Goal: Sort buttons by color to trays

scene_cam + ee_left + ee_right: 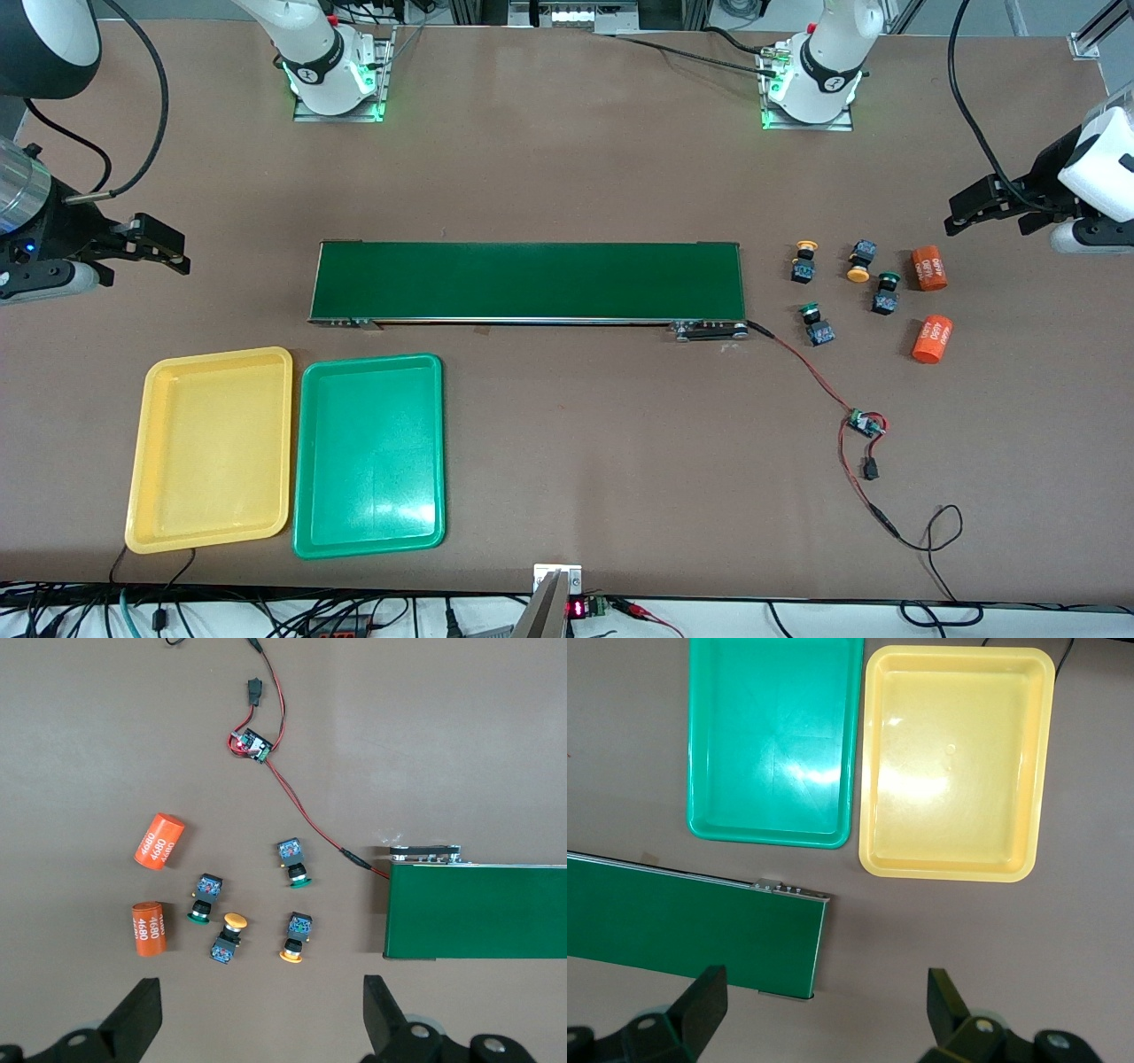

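Note:
Four small buttons lie on the table at the left arm's end, just off the end of the conveyor belt. Two have yellow caps and two have green caps. In the left wrist view the yellow ones lie closest to the fingers, with the green ones past them. The yellow tray and green tray sit side by side, empty, at the right arm's end. My left gripper is open and empty, up in the air beside the buttons. My right gripper is open and empty.
The long dark green conveyor belt lies across the table's middle. Two orange numbered cylinders lie beside the buttons. A red and black wire with a small circuit board runs from the belt's end toward the front camera.

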`<move>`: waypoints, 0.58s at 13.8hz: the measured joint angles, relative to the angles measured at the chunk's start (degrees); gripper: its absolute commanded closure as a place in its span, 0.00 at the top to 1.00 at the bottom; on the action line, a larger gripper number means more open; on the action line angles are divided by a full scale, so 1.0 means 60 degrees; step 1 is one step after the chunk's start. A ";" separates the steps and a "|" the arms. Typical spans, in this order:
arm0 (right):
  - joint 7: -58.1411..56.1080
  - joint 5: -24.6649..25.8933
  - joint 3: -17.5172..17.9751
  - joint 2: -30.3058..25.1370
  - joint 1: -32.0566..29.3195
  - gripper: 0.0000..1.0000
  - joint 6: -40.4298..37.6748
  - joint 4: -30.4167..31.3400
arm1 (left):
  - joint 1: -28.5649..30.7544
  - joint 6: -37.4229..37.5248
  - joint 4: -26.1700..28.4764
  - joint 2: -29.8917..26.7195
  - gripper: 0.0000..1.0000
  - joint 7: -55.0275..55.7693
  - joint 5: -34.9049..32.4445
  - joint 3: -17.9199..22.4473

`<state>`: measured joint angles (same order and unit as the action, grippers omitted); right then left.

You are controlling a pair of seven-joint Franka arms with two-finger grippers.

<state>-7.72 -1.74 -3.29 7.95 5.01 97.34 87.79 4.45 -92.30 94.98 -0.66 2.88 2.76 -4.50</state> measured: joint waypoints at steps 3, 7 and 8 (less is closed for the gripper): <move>0.0000 0.0000 0.0000 0.0000 0.0000 1.00 0.0000 0.0000 | -0.0001 0.0000 0.0000 -0.0040 1.00 0.0000 0.0000 -0.0017; 0.0000 0.0000 0.0000 0.0000 0.0000 1.00 0.0000 0.0000 | 0.0006 0.0215 0.0057 -0.0053 1.00 0.0020 0.0000 -0.0016; 0.0000 0.0000 0.0000 0.0000 -0.0001 1.00 0.0000 0.0000 | 0.0009 0.0364 0.0118 -0.0028 1.00 0.0027 0.0000 -0.0012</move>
<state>-7.72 -1.74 -3.29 7.95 5.00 97.34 87.79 4.51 -90.11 95.69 -0.82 3.04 2.76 -4.57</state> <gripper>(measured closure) 0.000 0.000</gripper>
